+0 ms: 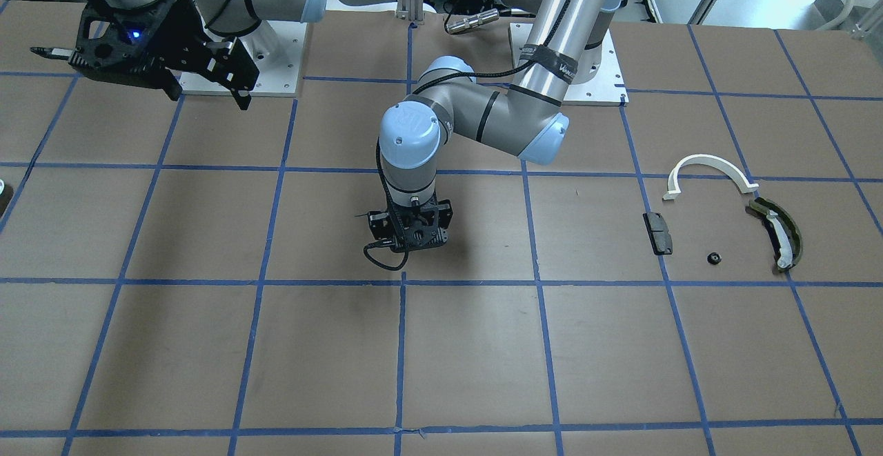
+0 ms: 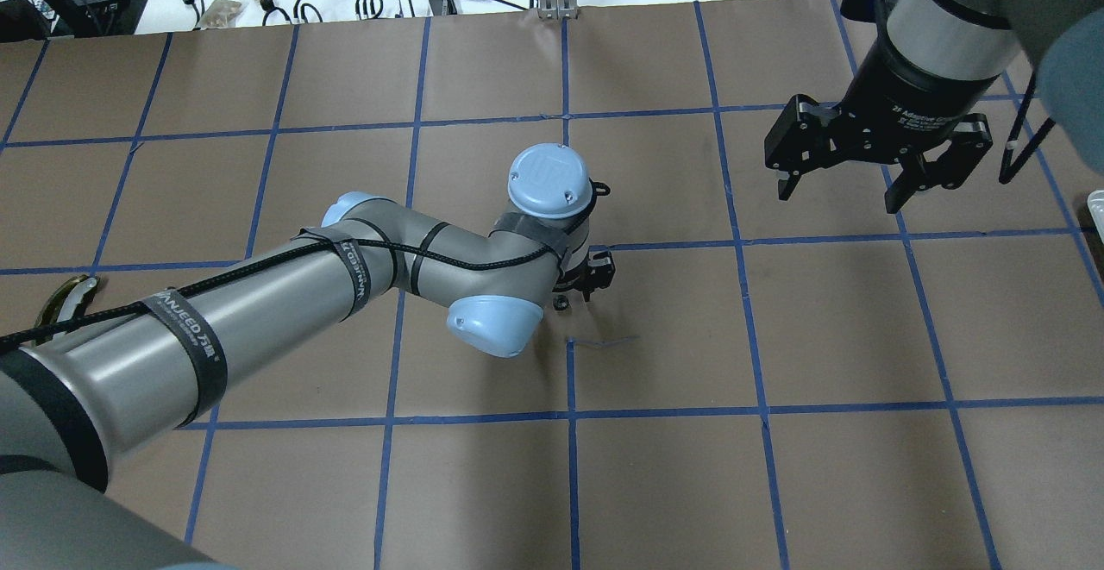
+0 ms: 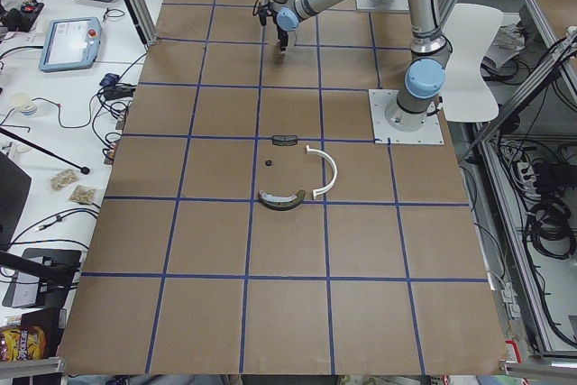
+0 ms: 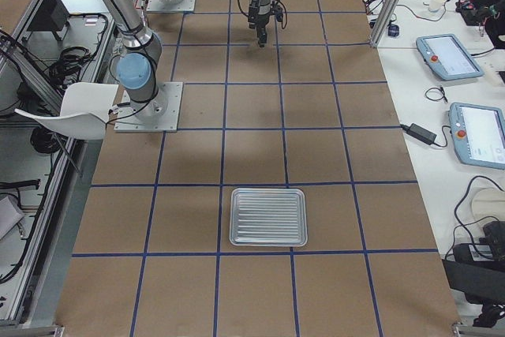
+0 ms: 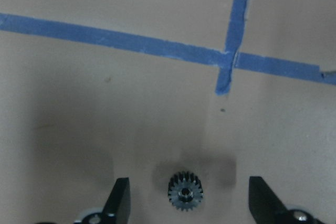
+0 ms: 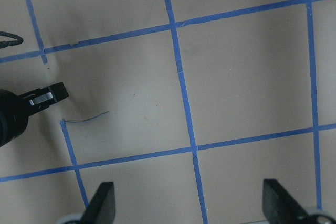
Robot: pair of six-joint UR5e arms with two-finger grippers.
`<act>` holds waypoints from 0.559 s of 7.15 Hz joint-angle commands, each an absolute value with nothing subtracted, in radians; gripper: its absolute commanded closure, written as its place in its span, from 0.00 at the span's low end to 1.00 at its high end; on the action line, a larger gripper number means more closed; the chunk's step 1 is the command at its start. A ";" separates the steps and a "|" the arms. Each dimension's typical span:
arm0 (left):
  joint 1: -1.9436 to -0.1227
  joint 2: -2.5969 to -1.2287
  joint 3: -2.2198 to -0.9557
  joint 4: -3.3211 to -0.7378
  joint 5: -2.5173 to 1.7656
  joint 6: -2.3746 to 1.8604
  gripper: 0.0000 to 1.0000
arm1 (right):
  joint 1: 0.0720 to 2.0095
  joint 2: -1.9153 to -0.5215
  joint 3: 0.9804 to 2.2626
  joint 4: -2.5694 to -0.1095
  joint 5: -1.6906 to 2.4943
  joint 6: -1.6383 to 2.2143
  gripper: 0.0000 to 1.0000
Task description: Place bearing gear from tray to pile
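Note:
A small dark toothed bearing gear [image 5: 185,191] lies flat on the brown table, between the spread fingers of my left gripper [image 5: 190,200]. The gripper is open, low over the table centre [image 1: 408,232], and neither finger touches the gear. The gear also shows beside the gripper in the overhead view [image 2: 560,302]. The pile lies apart: a white half-ring [image 1: 710,170], an olive curved piece [image 1: 779,232], a dark grey block [image 1: 657,232] and a tiny black part [image 1: 715,258]. The ribbed metal tray [image 4: 268,217] looks empty. My right gripper [image 2: 838,195] is open, empty and raised.
Blue tape lines [image 5: 231,59] form a grid on the table. The left arm's wrist [image 2: 496,324] hangs over the table centre. Monitors and cables [image 4: 473,128] lie on a side bench beyond the table edge.

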State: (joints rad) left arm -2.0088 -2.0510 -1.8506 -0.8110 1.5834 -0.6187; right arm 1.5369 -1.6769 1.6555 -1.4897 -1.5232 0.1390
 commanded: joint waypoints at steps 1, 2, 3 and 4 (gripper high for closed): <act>-2.003 -2.049 -1.852 -0.818 1.586 -0.617 0.89 | 1.537 -1.674 1.655 -1.494 -1.531 0.141 0.00; -1.990 -2.046 -1.853 -0.828 1.586 -0.617 1.00 | 1.536 -1.675 1.655 -1.493 -1.529 0.140 0.00; -1.973 -2.030 -1.859 -0.845 1.585 -0.614 1.00 | 1.534 -1.674 1.657 -1.494 -1.526 0.138 0.00; -1.962 -2.017 -1.858 -0.877 1.585 -0.579 1.00 | 1.532 -1.672 1.657 -1.493 -1.532 0.138 0.00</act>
State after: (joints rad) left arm -1.9769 -2.0322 -1.8568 -0.8463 1.5851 -0.6062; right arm 1.5343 -1.6735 1.6561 -1.4934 -1.5285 0.1388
